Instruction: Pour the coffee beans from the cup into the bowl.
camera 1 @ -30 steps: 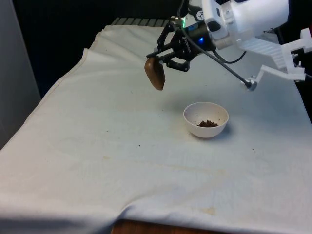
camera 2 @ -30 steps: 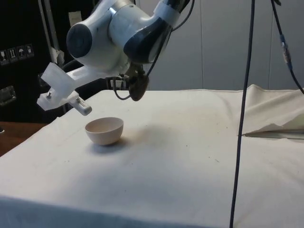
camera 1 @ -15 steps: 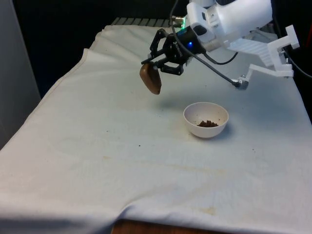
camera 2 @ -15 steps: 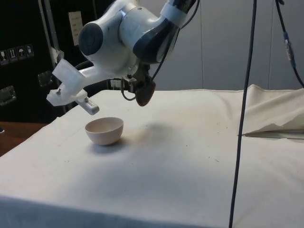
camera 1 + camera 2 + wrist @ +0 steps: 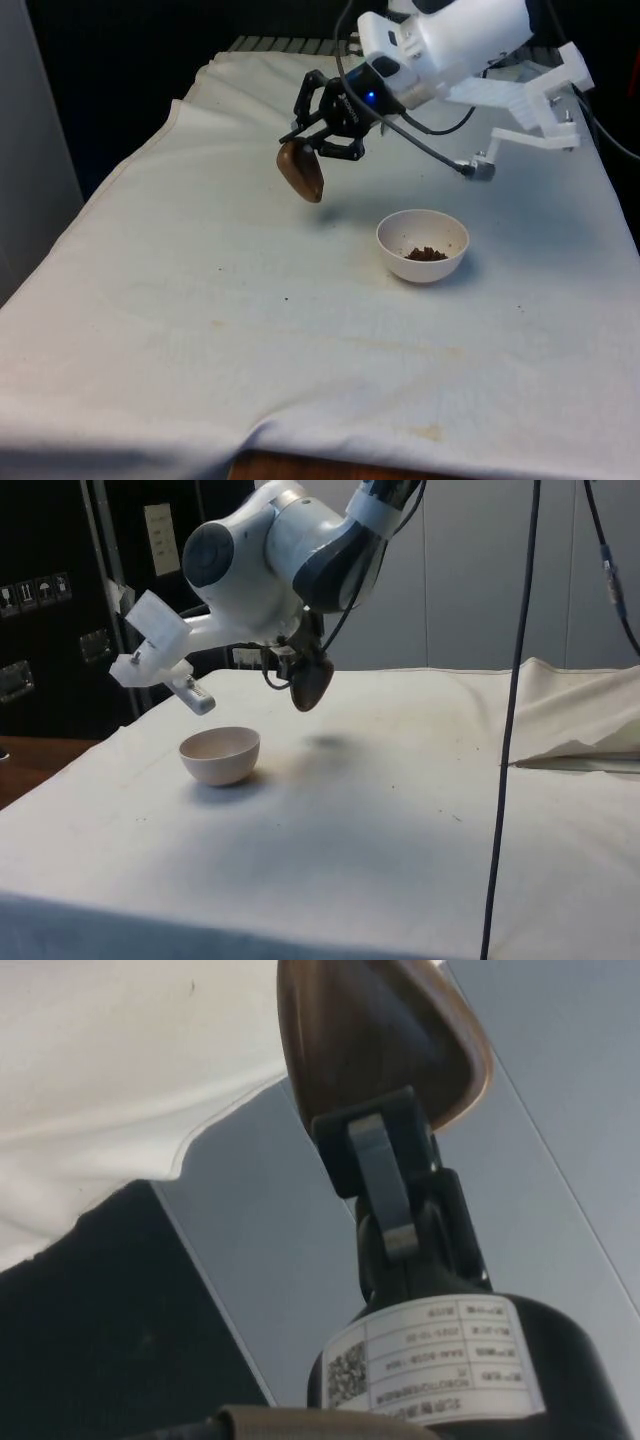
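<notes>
One brown cup in the air, one white bowl with beans on the surface.

The black two-finger jaws [image 5: 322, 148] are clamped on the rim of a glossy brown wooden cup [image 5: 300, 172], holding it tipped over above the white-clothed surface [image 5: 200, 300], well clear of the cloth; its inside cannot be seen from here. The single round white ceramic bowl [image 5: 423, 245] sits on the cloth toward the front view's right of the cup, apart from it, with one small heap of dark brown coffee beans [image 5: 426, 254] at its bottom.
</notes>
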Motion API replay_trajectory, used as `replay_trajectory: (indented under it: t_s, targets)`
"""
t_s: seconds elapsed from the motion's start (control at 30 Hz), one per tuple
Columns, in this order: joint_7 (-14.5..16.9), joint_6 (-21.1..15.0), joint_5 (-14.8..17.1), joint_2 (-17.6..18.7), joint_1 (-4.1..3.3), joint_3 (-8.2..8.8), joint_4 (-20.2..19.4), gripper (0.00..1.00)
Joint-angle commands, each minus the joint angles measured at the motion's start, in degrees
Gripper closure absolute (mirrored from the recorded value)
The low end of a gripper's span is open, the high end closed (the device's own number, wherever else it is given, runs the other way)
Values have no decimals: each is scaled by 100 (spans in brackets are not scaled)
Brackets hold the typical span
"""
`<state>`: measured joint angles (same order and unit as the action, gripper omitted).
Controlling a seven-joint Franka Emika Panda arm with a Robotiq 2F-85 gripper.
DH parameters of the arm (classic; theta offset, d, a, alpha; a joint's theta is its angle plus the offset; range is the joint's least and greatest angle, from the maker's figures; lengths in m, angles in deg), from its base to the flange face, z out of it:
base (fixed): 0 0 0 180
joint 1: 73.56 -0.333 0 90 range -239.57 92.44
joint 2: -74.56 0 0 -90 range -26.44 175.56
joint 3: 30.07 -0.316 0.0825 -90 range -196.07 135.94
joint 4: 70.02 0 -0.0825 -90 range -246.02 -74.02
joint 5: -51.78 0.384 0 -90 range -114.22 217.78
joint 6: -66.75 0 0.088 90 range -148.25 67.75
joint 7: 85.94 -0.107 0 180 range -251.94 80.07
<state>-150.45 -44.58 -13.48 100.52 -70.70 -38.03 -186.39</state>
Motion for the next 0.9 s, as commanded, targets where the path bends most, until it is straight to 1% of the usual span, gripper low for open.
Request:
replay_trajectory:
  t_s: [0.0,0.07,0.1,0.17,0.23,0.3,0.37,0.47,0.5,0.53,0.67,0.7,0.73,0.87]
  targets:
    - [17,-172,40,-69,57,0,-74,99]
    - [17,-264,63,-86,57,40,-103,99]
    - [11,-350,92,-109,57,86,-138,99]
    - [11,-395,109,-120,52,103,-155,99]
    - [6,-539,138,-149,57,166,-201,99]
    - [6,-579,149,-155,52,189,-212,99]
    - [6,-733,195,-183,52,252,-264,99]
    - [6,-871,235,-212,52,315,-304,99]
    - [0,-728,206,-160,0,327,-246,99]
    - [6,-911,246,-218,52,332,-315,99]
    - [6,-1129,309,-252,52,424,-378,99]
    - [0,-997,281,-201,0,441,-315,99]
    - [6,-1180,327,-258,52,441,-390,99]
    - [11,-1415,384,-286,52,539,-453,99]
